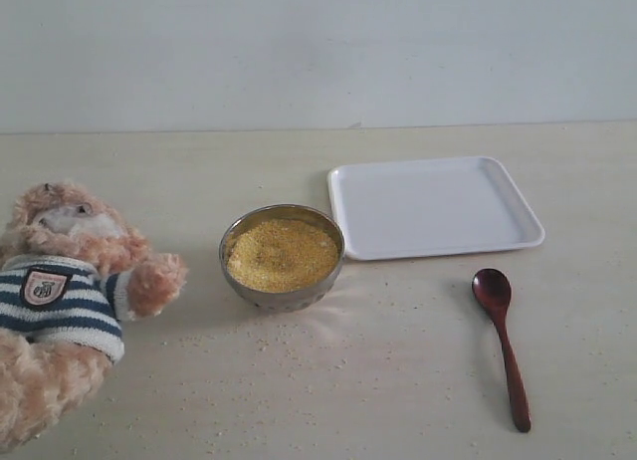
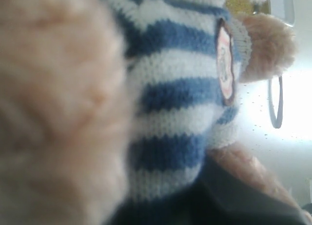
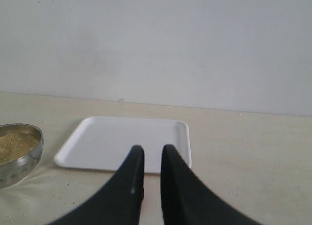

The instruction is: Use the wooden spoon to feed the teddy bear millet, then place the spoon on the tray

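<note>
Where the pale, lightly speckled counter (image 1: pixel 398 380) ends, a plain whitish wall (image 1: pixel 318 52) rises behind it. Loose yellow grains (image 1: pixel 299 345) are scattered over the counter, mostly in front of the steel bowl (image 1: pixel 282 299), which stands near the middle, heaped with millet (image 1: pixel 283 253). The white tray (image 1: pixel 438 206) lies flat just beside the bowl, on its right and a little farther back, with its near left corner almost at the bowl's rim. The teddy bear (image 1: pixel 70 281) leans at the left edge with one arm stretched toward the bowl.

The wooden spoon (image 1: pixel 506 355) lies free on the counter in front of the tray's right end and apart from it. Its oval end points toward the tray and its handle runs toward the camera.

The right tool (image 3: pixel 152 149) has its two black fingers (image 3: pixel 134 181) slightly parted with nothing between them. It points at the tray, which lies well beyond and below the tips, and the bowl sits at the edge of its view.

The left tool (image 2: pixel 229 205) shows only as a dark blur close against the bear's striped shirt, and I cannot tell whether it is released or clenched.
</note>
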Motion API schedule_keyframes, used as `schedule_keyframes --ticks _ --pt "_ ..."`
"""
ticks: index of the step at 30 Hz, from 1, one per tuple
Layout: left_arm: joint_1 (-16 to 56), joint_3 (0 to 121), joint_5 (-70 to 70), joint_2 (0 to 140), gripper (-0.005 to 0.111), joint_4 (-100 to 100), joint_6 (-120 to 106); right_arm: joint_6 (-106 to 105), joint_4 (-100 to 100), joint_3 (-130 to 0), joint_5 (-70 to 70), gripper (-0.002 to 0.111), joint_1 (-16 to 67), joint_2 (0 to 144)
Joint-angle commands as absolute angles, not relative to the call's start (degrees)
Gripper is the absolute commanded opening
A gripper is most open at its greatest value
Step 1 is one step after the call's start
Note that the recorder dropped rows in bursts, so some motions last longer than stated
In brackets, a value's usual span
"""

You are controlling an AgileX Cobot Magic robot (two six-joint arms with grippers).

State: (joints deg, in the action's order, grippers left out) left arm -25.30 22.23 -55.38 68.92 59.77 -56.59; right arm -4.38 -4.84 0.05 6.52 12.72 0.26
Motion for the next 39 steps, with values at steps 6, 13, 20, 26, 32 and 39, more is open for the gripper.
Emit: schedule_keyframes --ticks 6,13,20,26,32,39 --pt "-25.4 20.8 -52.9 68.3 0.008 62.4 -56.4 -4.5 -4.6 0.0 5.9 0.015 12.5 0.0" --pt "-25.4 20.8 -52.9 68.3 0.008 62.7 -56.4 -4.4 -4.6 0.0 5.9 0.015 12.5 0.0" --pt "-25.4 20.8 -52.8 68.3 0.008 62.7 -56.4 -4.4 -4.6 0.0 5.9 0.015 12.5 0.0" --pt "-25.4 20.8 -52.1 68.3 0.008 62.7 -56.4 -4.4 -4.6 0.0 5.9 0.015 12.5 0.0" --pt "-25.4 20.8 -52.1 68.3 0.008 62.7 -56.6 -4.4 -4.6 0.0 5.9 0.015 12.5 0.0" --pt "-25.4 20.8 -52.0 68.3 0.008 62.7 -56.6 -4.4 -4.6 0.0 4.6 0.015 12.5 0.0"
